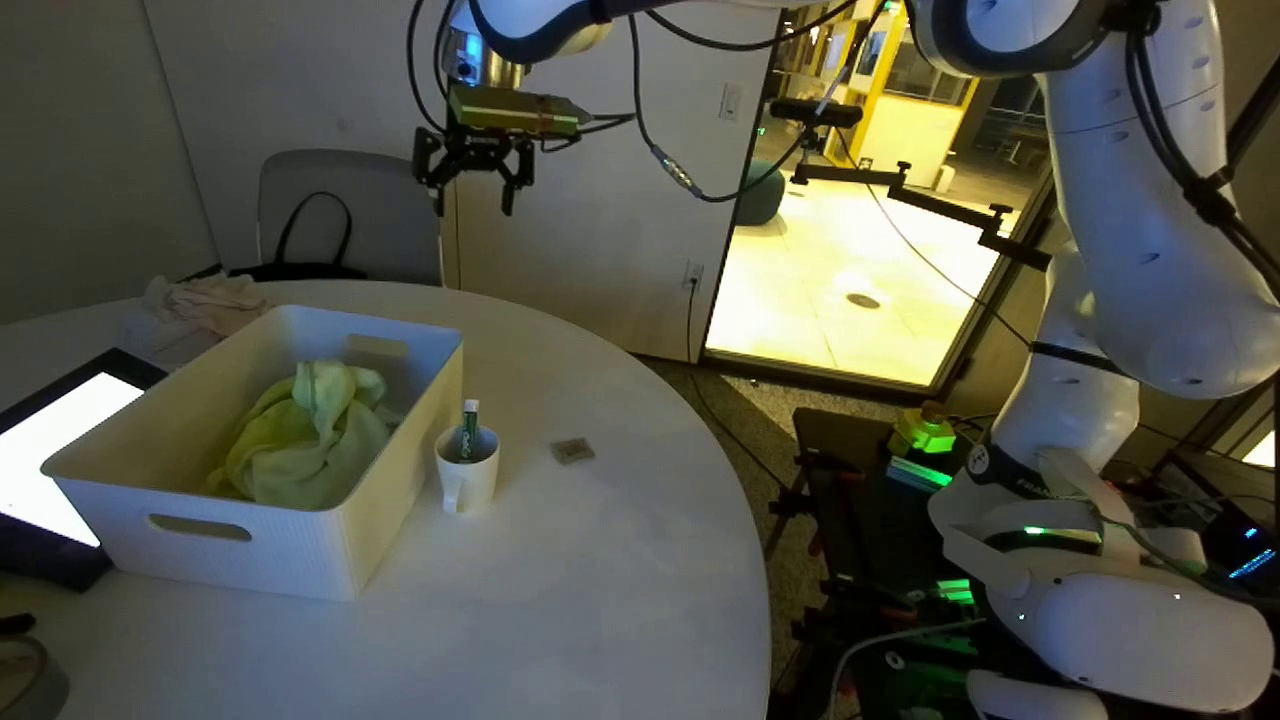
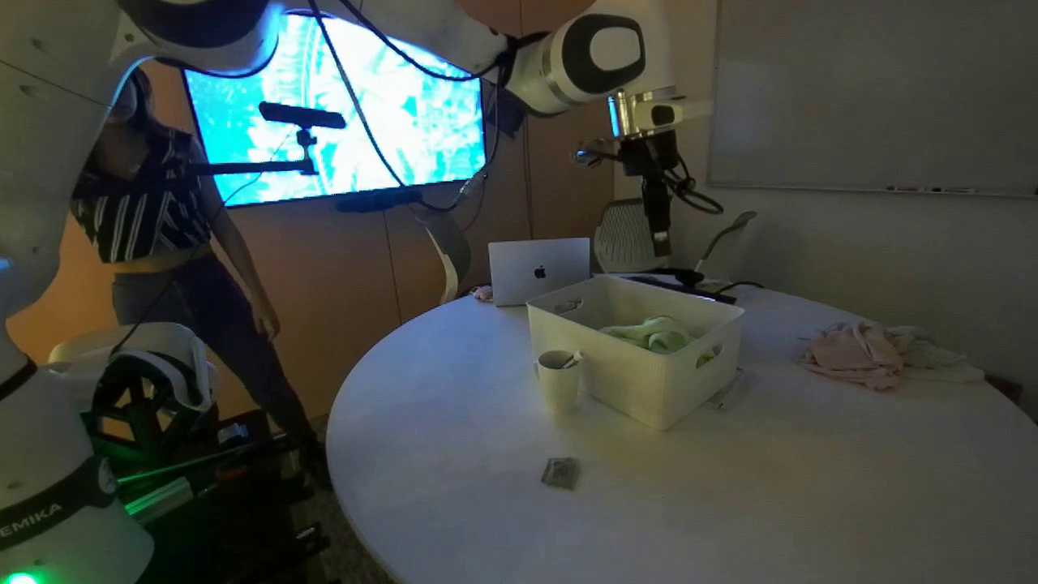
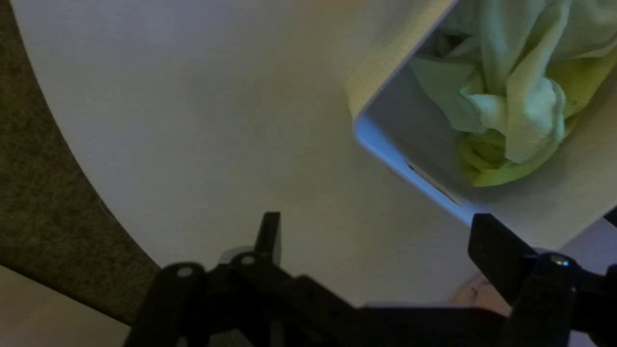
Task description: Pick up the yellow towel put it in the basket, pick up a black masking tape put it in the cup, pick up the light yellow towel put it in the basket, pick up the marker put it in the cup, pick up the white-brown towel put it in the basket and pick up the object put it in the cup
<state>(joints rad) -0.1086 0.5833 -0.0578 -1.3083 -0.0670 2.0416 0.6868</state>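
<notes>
White plastic basket (image 1: pixel 270 552) stands below the pincer (image 3: pixel 376 215), whose fingers are spread; inside the basket, a light yellow towel (image 3: pixel 528 113) overlies a yellow towel (image 3: pixel 488 172). Also below the pincer are the cup (image 1: pixel 470 488) with the marker (image 1: pixel 468 432) leaning inside, a flat packet (image 1: pixel 573 452), and, partly behind one finger in the wrist view, a pinkish towel (image 2: pixel 855 354).

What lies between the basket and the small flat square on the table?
The cup, with the marker sticking up out of it, stands between the basket and the flat square, as seen in an exterior view.
</notes>
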